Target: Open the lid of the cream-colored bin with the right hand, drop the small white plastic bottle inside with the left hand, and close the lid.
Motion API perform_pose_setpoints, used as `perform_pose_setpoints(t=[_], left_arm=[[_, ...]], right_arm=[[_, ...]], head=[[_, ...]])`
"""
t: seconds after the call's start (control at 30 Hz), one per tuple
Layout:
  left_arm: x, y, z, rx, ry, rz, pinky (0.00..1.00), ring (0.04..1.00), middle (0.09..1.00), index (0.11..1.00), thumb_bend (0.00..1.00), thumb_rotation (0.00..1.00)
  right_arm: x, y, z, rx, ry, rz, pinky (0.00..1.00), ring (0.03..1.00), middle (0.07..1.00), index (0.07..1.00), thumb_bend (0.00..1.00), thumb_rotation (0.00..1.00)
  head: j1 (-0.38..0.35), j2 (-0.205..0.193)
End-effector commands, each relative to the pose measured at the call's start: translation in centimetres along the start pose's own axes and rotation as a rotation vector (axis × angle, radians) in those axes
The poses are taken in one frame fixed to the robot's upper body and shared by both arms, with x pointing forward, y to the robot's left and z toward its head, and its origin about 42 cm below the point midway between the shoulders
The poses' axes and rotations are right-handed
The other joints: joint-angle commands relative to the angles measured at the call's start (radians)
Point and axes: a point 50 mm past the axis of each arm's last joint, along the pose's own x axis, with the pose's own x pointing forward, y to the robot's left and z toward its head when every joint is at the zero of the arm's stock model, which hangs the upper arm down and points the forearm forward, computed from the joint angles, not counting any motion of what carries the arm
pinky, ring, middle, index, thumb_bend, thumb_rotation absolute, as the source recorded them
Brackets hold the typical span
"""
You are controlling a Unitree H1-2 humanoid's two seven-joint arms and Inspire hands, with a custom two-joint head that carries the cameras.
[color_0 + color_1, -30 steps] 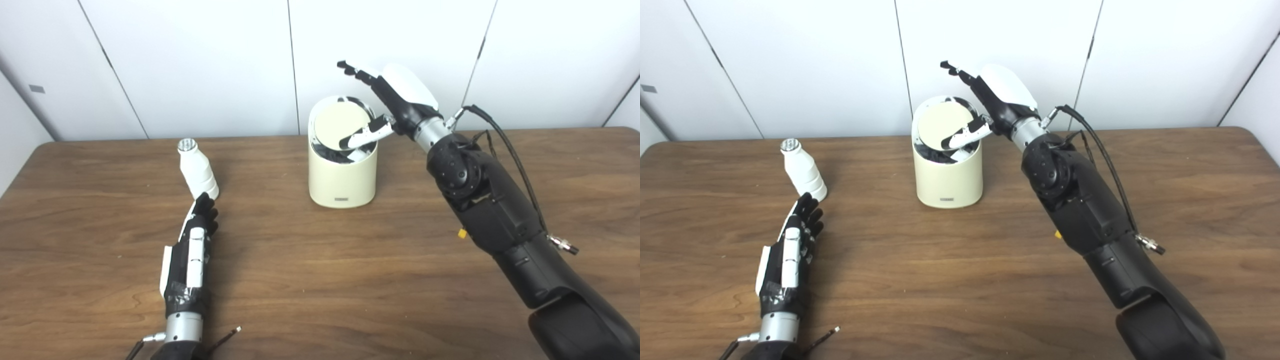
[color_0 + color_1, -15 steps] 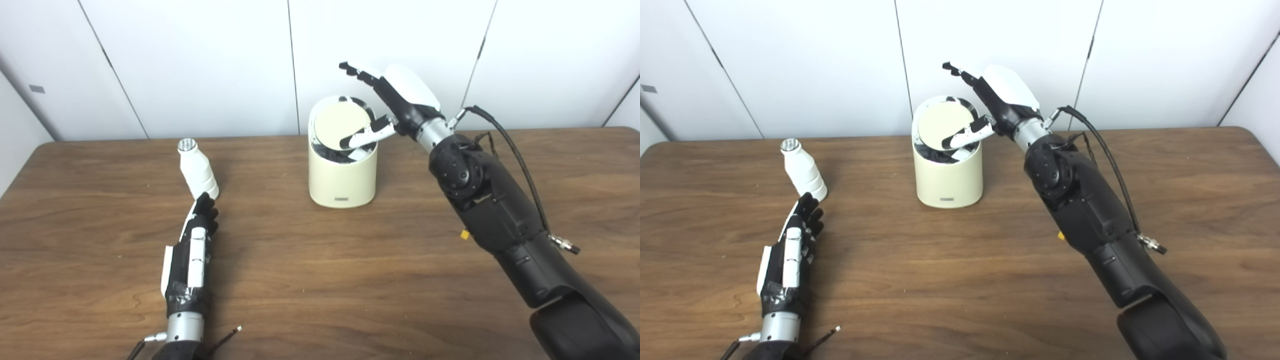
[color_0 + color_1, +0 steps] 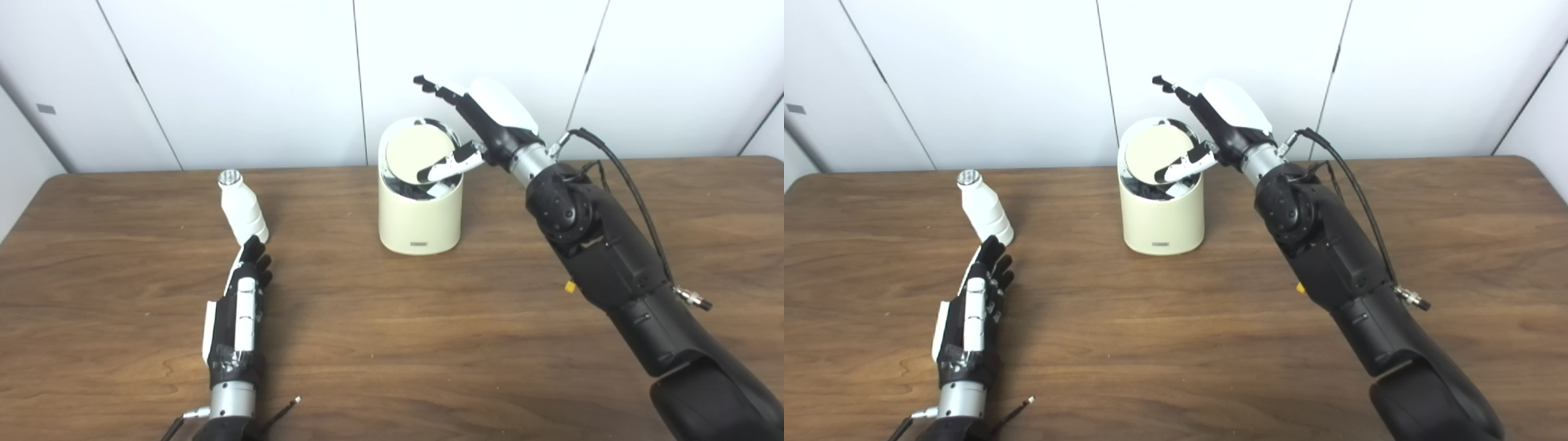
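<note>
Right robot hand (image 3: 484, 122) reaches over the cream-colored bin (image 3: 419, 211) with its fingers spread and its thumb pressing the round lid (image 3: 419, 150), which is still shut, the bin's dark glossy rim showing at its near edge; the hand grips nothing. Left robot hand (image 3: 242, 294) is held above the counter (image 3: 392, 331), fingers straight and empty, its fingertips near the small white plastic bottle (image 3: 242, 205), which stands leaning to the left, well apart from the bin. The main risk, as I judge it, is that the lid may stay shut if the thumb slips off its smooth face. The bottle could also topple if the left fingers nudge its base instead of wrapping it. Both eye views show nearly the same scene; the right eye view shows more of the counter's far right corner, while neither shows the bin's inside clearly.
</note>
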Motion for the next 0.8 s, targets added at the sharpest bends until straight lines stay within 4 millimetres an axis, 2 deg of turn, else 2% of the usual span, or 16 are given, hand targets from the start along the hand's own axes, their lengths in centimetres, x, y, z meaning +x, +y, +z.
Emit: perform_pose_setpoints(t=[0.0, 0.07, 0.27, 0.33, 0.47, 0.63, 0.77], left_arm=[[-0.6, -1.3, -1.1, -0.035, 0.036, -0.014, 0.96, 0.953, 0.953, 0.956, 0.48, 0.88], [-0.7, -1.2, -1.1, -0.034, 0.036, -0.014, 0.96, 0.955, 0.951, 0.955, 0.48, 0.88], [-0.7, -1.3, -1.0, -0.040, 0.041, -0.010, 0.96, 0.951, 0.950, 0.952, 0.48, 0.87], [-0.7, -1.2, -1.0, -0.037, 0.042, -0.010, 0.96, 0.951, 0.950, 0.953, 0.48, 0.87], [-0.7, -1.1, -1.0, -0.031, 0.040, -0.014, 0.96, 0.948, 0.952, 0.955, 0.47, 0.87], [-0.7, -1.0, -1.0, -0.034, 0.040, -0.013, 0.96, 0.948, 0.952, 0.953, 0.46, 0.87], [-0.8, -1.0, -0.9, -0.038, 0.038, -0.010, 0.96, 0.941, 0.948, 0.949, 0.46, 0.86]], right_arm=[[0.2, -1.1, -0.8, -0.069, 0.045, -0.002, 0.87, 0.875, 0.886, 0.905, 0.88, 0.11], [0.1, -1.0, -0.8, -0.051, 0.046, -0.008, 0.86, 0.872, 0.884, 0.901, 0.88, 0.12], [-0.1, -1.6, -0.2, 0.110, 0.062, -0.061, 0.75, 0.846, 0.875, 0.890, 0.75, 0.30], [-0.1, -2.1, 0.1, 0.148, 0.069, -0.079, 0.74, 0.846, 0.876, 0.894, 0.75, 0.38], [-0.2, -3.2, 0.8, 0.212, 0.072, -0.121, 0.74, 0.850, 0.878, 0.892, 0.72, 0.46], [-0.4, -4.3, 1.0, 0.295, 0.060, -0.162, 0.75, 0.844, 0.869, 0.881, 0.69, 0.52], [-1.1, -5.2, 0.2, 0.376, 0.066, -0.192, 0.74, 0.839, 0.868, 0.876, 0.64, 0.52]], head=[[-0.001, 0.000], [0.000, 0.001], [0.002, 0.001], [0.001, 0.000], [0.000, 0.000], [0.002, 0.001], [0.002, 0.001]])
